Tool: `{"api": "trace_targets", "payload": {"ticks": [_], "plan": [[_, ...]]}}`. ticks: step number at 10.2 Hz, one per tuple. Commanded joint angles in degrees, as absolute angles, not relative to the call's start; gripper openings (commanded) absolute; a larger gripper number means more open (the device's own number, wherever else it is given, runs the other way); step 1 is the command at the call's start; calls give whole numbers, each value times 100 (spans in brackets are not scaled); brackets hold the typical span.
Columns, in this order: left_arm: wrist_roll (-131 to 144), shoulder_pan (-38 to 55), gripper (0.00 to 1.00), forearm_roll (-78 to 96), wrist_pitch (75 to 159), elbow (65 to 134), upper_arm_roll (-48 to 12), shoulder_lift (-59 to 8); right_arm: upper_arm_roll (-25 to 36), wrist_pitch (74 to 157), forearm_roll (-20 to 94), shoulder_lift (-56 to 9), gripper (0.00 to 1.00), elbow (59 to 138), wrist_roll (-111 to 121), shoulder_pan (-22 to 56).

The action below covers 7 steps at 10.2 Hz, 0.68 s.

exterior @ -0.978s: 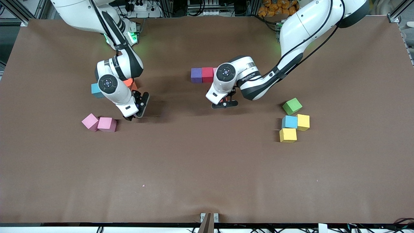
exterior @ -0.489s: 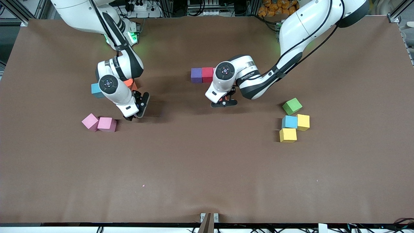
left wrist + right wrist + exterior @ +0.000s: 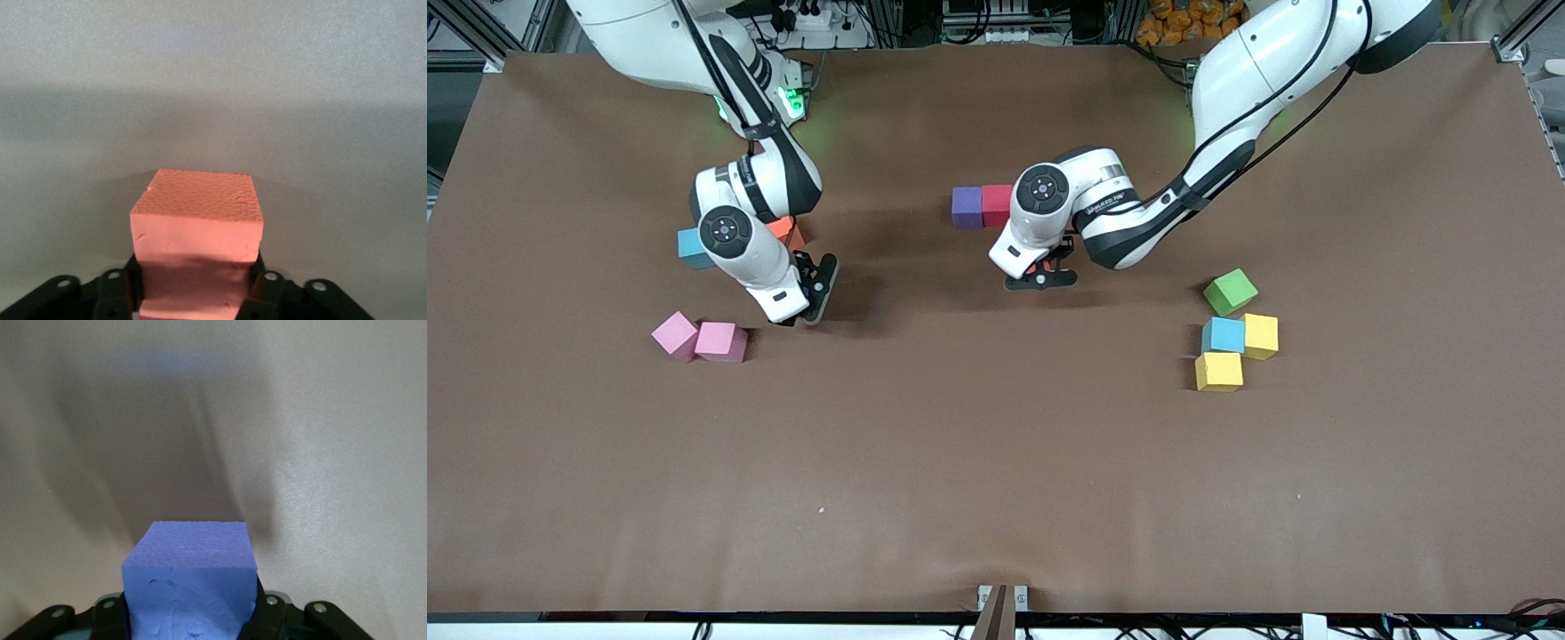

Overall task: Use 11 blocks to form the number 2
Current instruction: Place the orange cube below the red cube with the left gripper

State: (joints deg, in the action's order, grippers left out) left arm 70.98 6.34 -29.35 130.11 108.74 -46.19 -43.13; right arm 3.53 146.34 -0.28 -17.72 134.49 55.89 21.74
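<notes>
The fingers (image 3: 261,288) of my left gripper (image 3: 1040,277) stand narrow against two sides of a salmon-red cube (image 3: 197,230), pinching it low over the brown table (image 3: 996,462); from my console I cannot tell whether the cube rests on the cloth. Near those fingers, toward the arm bases, a purple cube (image 3: 966,206) and a red cube (image 3: 997,204) sit touching in a short row, all that shows of the number 2, with the left arm's wrist covering the row's end. Well apart from the same fingers, toward the left arm's end of the table, lie a green cube (image 3: 1230,292) on its own and, nearer the front camera, a tight cluster of a light blue cube (image 3: 1223,335) and two yellow cubes (image 3: 1261,336) (image 3: 1218,372). The fingers (image 3: 268,608) of my right gripper (image 3: 805,298) are closed narrow on a violet cube (image 3: 190,570), also held down at the cloth. Close to these fingers, partly under the right arm's wrist, sit an orange cube (image 3: 785,229) and a teal cube (image 3: 691,247). Two pink cubes (image 3: 675,334) (image 3: 721,341) lie touching just beside them, toward the right arm's end of the table.
</notes>
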Motion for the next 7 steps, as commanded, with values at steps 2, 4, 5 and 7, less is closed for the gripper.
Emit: {"api": "trace_targets", "payload": {"ticks": [2,4,5,7], "plan": [[7216,580,100,-3032,13025,10952,-4588,-4158,299,14581,70,-1731,50,13150,5731,2311],[7233,563,100,-2910,12781,10812,-4597,-3790,299,14459,79,-1731,50,12860,5687,2565],[7233,562,100,-2683,12597,10628,-4614,-3649,299,14197,79,-1740,50,12658,5669,2697],[7199,371,100,-2374,12428,10442,-4614,-3245,299,13905,79,-1740,50,12385,5399,3022]]}}
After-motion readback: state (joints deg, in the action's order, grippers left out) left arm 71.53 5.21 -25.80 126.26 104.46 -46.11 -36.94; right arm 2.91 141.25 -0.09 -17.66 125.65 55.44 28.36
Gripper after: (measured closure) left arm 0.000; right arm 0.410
